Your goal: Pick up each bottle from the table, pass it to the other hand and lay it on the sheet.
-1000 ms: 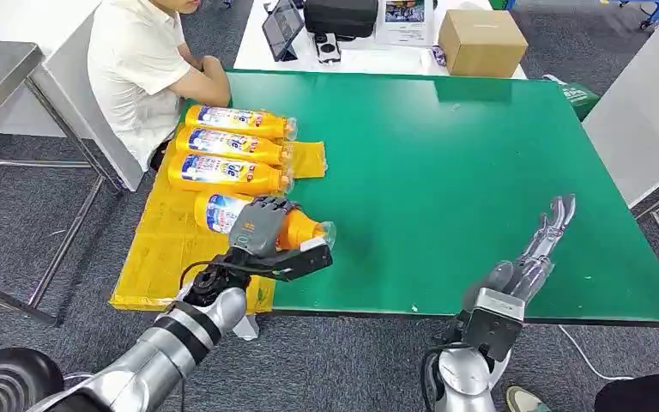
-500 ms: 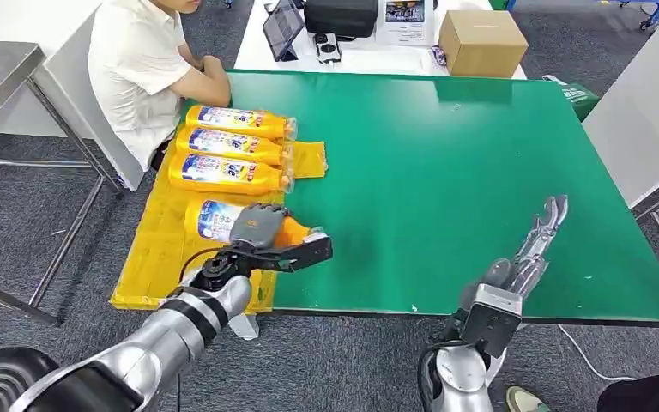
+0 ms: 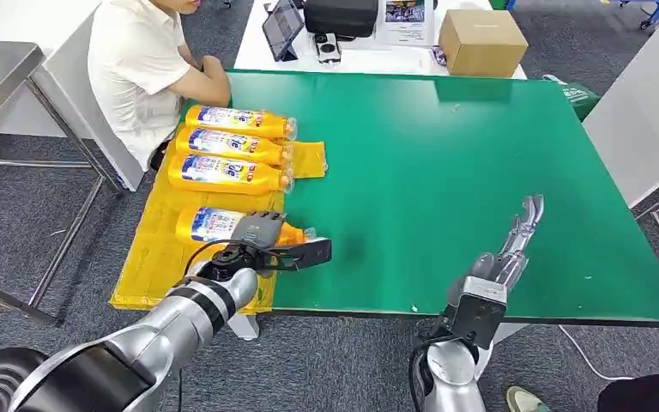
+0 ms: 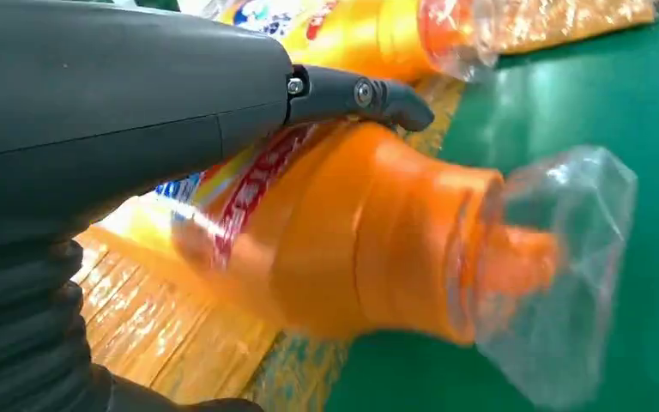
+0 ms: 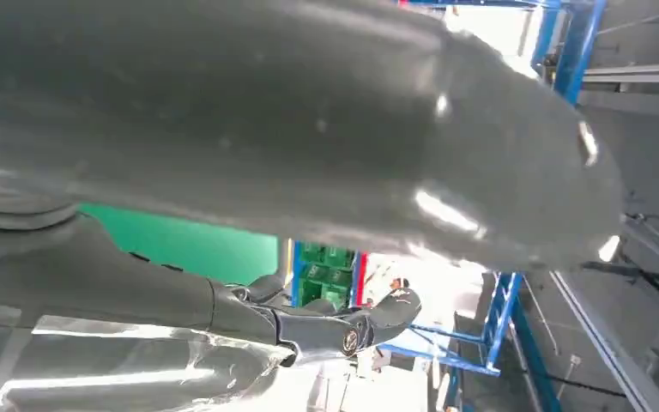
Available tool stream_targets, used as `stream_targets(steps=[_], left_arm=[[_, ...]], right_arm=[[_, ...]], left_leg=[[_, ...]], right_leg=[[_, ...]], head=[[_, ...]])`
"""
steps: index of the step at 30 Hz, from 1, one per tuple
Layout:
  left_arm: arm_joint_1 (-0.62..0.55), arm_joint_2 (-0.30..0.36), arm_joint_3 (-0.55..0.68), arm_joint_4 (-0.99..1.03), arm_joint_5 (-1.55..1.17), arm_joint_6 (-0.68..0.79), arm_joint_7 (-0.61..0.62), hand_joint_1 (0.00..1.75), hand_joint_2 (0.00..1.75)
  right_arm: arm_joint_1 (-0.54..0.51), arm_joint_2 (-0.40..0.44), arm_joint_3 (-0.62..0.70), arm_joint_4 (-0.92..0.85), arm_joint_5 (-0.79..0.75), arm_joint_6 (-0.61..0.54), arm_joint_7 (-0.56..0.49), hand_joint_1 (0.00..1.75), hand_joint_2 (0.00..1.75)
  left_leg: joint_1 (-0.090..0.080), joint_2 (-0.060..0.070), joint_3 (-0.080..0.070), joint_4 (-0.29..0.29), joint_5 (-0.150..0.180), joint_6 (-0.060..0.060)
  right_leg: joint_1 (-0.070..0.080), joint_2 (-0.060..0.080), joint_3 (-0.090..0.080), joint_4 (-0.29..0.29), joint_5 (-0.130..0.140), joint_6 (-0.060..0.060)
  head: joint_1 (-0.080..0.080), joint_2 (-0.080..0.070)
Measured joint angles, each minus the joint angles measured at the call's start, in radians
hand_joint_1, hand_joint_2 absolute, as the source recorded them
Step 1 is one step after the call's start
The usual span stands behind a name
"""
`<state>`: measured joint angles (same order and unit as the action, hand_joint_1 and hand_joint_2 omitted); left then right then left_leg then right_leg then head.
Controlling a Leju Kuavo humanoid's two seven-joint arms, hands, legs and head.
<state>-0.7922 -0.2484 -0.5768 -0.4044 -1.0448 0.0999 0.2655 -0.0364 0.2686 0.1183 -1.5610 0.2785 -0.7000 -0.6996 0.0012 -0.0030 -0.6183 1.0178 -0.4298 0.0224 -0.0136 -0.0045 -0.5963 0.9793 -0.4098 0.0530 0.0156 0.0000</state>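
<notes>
Lowered since a second ago, the left hand (image 3: 256,230) grips the orange detergent bottle (image 3: 214,225), lying crosswise on the yellow sheet (image 3: 159,257), cap rightward; right hand (image 3: 515,245), fingers extended, holds nothing

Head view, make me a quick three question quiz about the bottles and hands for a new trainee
1. How many bottles lie on the yellow sheet, counting the one under the left hand?
2. True or false: the right hand holds a bottle.
3. The bottle caps point toward: A) the green table's middle, B) the seated person.

Key: 1. Four, including the nearest bottle. 2. False. 3. A.
</notes>
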Motion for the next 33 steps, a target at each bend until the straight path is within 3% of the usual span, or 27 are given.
stream_targets(steps=[4,8,13,23,33], left_arm=[[0.000,-0.007,0.021,0.009,0.042,-0.006,-0.059,0.00,1.75],[0.009,-0.016,0.046,0.000,0.092,0.061,-0.211,0.00,1.75],[0.044,-0.026,0.049,-0.060,0.096,0.126,-0.309,0.00,1.75],[0.197,-0.020,0.039,-0.342,0.176,0.402,-0.534,0.00,1.75],[0.325,0.000,0.021,-0.582,0.241,0.410,-0.566,0.00,1.75]], right_arm=[[-0.001,-0.001,0.000,0.014,-0.001,0.000,0.000,0.00,0.00],[0.000,-0.004,0.000,0.018,-0.009,0.000,0.000,0.00,0.00],[0.011,-0.010,-0.002,0.018,-0.005,0.000,0.000,0.00,0.00],[0.028,-0.022,-0.002,0.008,0.007,0.000,0.000,0.00,0.00],[0.037,-0.022,-0.002,0.002,0.011,0.000,0.000,0.00,0.00]], left_leg=[[0.000,0.000,0.000,0.000,0.000,0.000],[0.000,0.000,0.000,0.000,0.000,0.000],[0.000,0.000,0.000,0.000,0.000,0.000],[0.000,0.000,0.000,0.000,0.000,0.000],[0.000,0.000,0.000,0.000,0.000,0.000]], right_leg=[[0.000,0.000,0.000,0.000,0.000,0.000],[0.000,0.000,0.000,0.000,0.000,0.000],[0.000,0.000,0.000,0.000,0.000,0.000],[0.000,0.000,0.000,0.000,0.000,0.000],[0.000,0.000,0.000,0.000,0.000,0.000]], head=[[0.000,0.000],[0.000,0.000],[0.000,0.000],[0.000,0.000],[0.000,0.000]])
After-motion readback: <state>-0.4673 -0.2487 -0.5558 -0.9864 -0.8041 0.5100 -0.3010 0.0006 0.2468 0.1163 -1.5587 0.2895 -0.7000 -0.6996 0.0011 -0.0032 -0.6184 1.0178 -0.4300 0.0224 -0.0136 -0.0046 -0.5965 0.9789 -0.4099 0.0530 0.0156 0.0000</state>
